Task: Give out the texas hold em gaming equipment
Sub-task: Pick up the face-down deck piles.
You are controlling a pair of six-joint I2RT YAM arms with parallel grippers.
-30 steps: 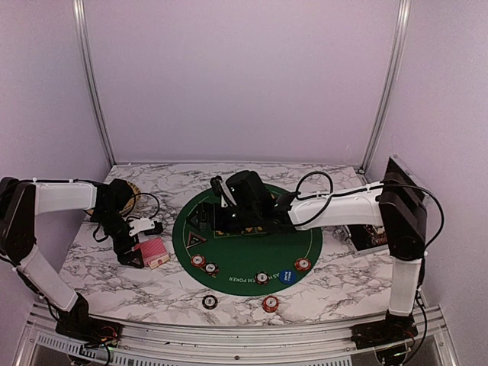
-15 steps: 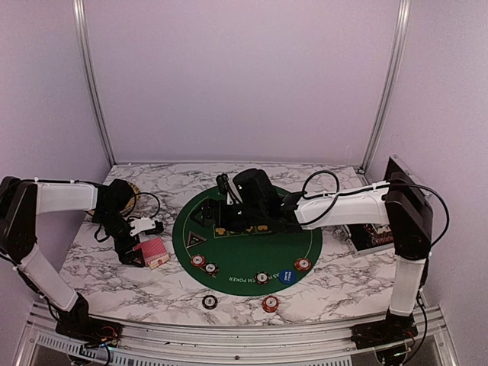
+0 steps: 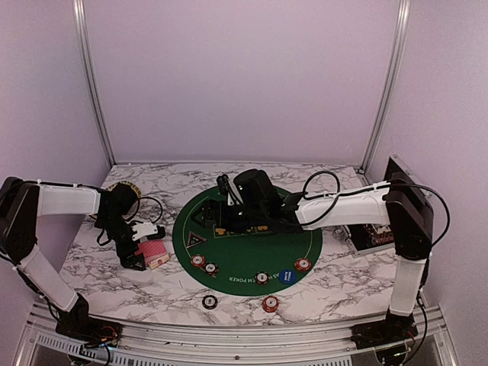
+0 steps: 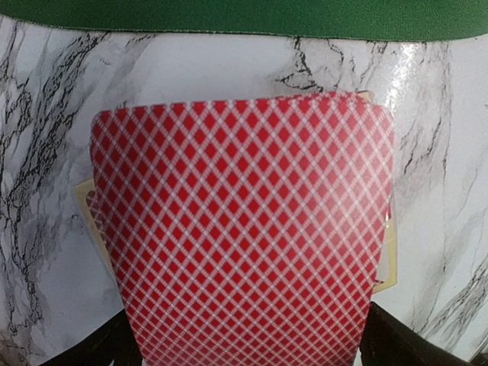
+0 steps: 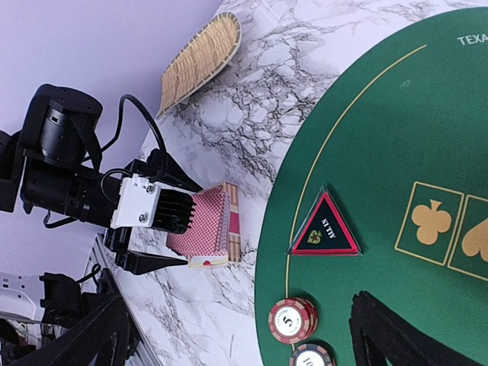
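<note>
**Cards between the fingers of my left tool**

My left tool [image 5: 187, 225] sits open around the stack of red-backed cards [image 4: 244, 229], low at the desk [image 3: 114, 282], just beside the green mat [image 3: 252, 259]. My right tool [image 5: 232, 313] is spread wide above the mat, near the triangle marker [image 5: 324, 227].

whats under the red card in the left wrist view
Either side of the red-backed card, pale cream edges peek out over the marble table. What they belong to is covered.

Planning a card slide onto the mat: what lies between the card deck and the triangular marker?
Nothing loose. In the right wrist view, only bare marble table and the green mat's rim separate the card deck from the triangular marker.
</note>
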